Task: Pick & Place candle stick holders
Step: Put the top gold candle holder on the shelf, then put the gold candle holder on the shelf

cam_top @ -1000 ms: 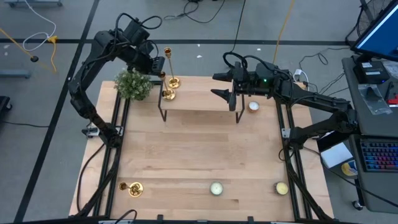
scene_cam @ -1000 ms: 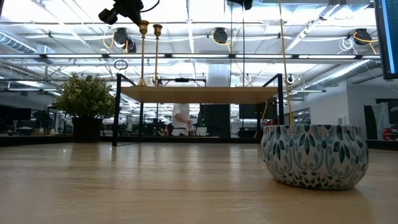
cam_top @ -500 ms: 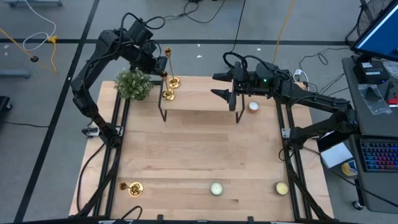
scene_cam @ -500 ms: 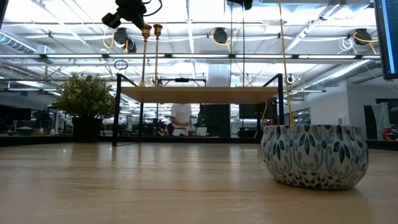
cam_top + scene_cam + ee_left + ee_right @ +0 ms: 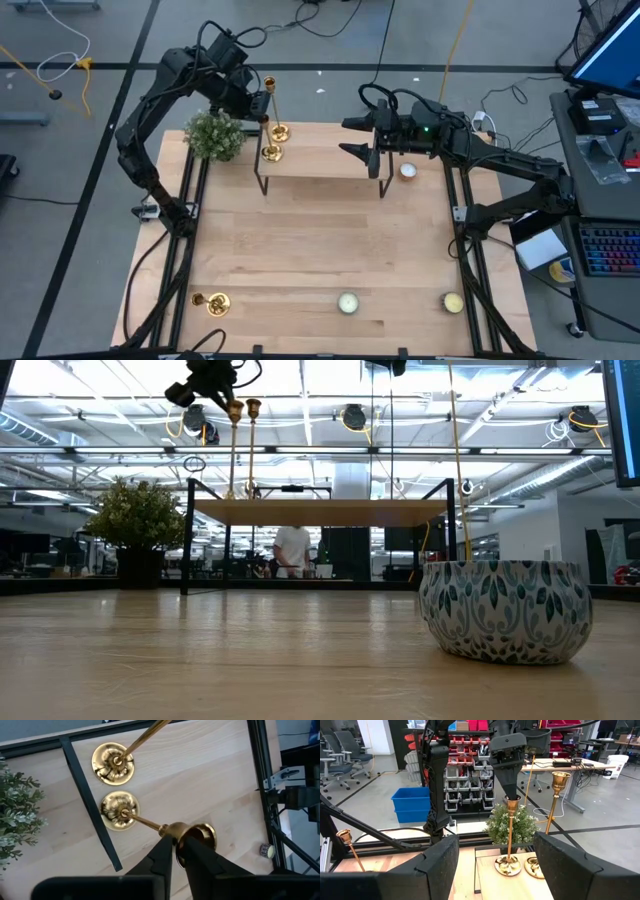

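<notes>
Two gold candle stick holders stand on their round bases on a raised wooden shelf (image 5: 320,160) at the table's far side: one (image 5: 271,153) nearer, one (image 5: 278,131) farther and taller. My left gripper (image 5: 258,100) is above the nearer one and is opening at its top. A third holder (image 5: 213,303) stands at the near left of the table and shows in the right wrist view (image 5: 347,842). My right gripper (image 5: 365,150) hangs open and empty over the shelf's right end. My left gripper has the nearer holder's top cup (image 5: 200,834), at its rim, between its two fingers (image 5: 165,852). It comes from above, pointing down, as the right wrist view (image 5: 509,790) shows. The holder's base (image 5: 119,810) sits on the shelf, the stem leaning slightly.
A green bushy plant (image 5: 215,135) stands just left of the shelf. A white tealight (image 5: 408,170) lies right of the shelf. A patterned candle bowl (image 5: 505,610) and a yellow tealight (image 5: 453,302) sit at the near edge. A person (image 5: 292,550) is beyond the table.
My left gripper has barely moved at the holder's top. The stem now leans slightly, and its base has stayed on the shelf.
</notes>
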Controlling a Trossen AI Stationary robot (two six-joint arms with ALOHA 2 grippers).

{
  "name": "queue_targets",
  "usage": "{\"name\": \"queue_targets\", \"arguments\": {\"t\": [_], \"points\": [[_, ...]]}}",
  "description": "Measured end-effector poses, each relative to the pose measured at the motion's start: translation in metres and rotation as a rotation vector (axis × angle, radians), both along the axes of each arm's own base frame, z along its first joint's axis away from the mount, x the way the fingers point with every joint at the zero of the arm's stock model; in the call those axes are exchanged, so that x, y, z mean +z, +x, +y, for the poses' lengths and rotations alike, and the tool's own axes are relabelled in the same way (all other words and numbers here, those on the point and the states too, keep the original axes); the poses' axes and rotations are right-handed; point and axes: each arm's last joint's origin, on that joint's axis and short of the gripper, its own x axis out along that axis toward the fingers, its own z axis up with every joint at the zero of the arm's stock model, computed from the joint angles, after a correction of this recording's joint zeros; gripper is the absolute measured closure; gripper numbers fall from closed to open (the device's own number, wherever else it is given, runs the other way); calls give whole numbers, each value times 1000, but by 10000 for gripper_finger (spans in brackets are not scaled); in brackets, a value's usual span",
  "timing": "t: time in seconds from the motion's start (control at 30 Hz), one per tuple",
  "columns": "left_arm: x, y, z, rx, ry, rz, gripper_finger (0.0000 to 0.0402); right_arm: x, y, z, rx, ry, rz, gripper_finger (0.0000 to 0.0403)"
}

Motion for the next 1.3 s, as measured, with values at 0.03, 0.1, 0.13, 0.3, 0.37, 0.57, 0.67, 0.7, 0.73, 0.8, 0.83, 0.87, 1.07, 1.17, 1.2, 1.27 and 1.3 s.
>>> {"name": "queue_targets", "arguments": {"t": [0.03, 0.1, 0.13, 0.3, 0.37, 0.57, 0.67, 0.7, 0.73, 0.8, 0.83, 0.87, 1.07, 1.17, 1.2, 1.27, 1.3], "points": [[0, 0, 0, 0, 0, 0, 345, 0, 0, 0, 0, 0, 0, 154], [0, 0, 0, -4, 3, 1, 333, 0, 0, 0, 0, 1, 0, 154], [0, 0, 0, -6, 5, 2, 327, 0, 0, 0, 0, 1, -1, 154], [0, -1, 1, -7, 13, 6, 302, 0, 0, 0, 0, 2, -1, 154], [0, -2, 2, 0, 13, 6, 292, 0, 0, 0, 0, 2, -1, 154], [1, -6, 5, 15, 12, 0, 262, 0, 0, 0, 0, 2, 0, 154], [1, -6, 6, 2, -3, -23, 249, 0, 0, 0, 0, 2, -1, 154], [1, -6, 6, -4, -10, -32, 245, 0, 0, 0, 0, 2, -1, 154], [1, -6, 7, -8, -14, -42, 240, 0, 0, 0, 0, 2, 0, 154], [3, -8, 7, -8, -13, -61, 232, 0, 0, 0, 0, 2, -1, 154], [5, -10, 8, -4, -5, -69, 229, 0, 0, 0, 0, 2, 0, 154], [7, -12, 7, -1, 4, -77, 226, 0, 0, 0, 0, 3, -1, 154], [20, -29, -4, 23, 39, -116, 220, 0, 0, 0, -2, 2, 0, 154], [32, -41, -19, 28, 51, -165, 220, 0, 0, 0, -3, 2, -1, 154], [36, -46, -25, 22, 59, -185, 220, 0, 0, 0, -3, 2, 0, 154], [45, -54, -40, 0, 77, -220, 220, 0, 0, 0, -3, 2, 0, 154], [48, -57, -49, -15, 83, -234, 220, 0, 0, 0, -3, 2, 0, 154]]}}
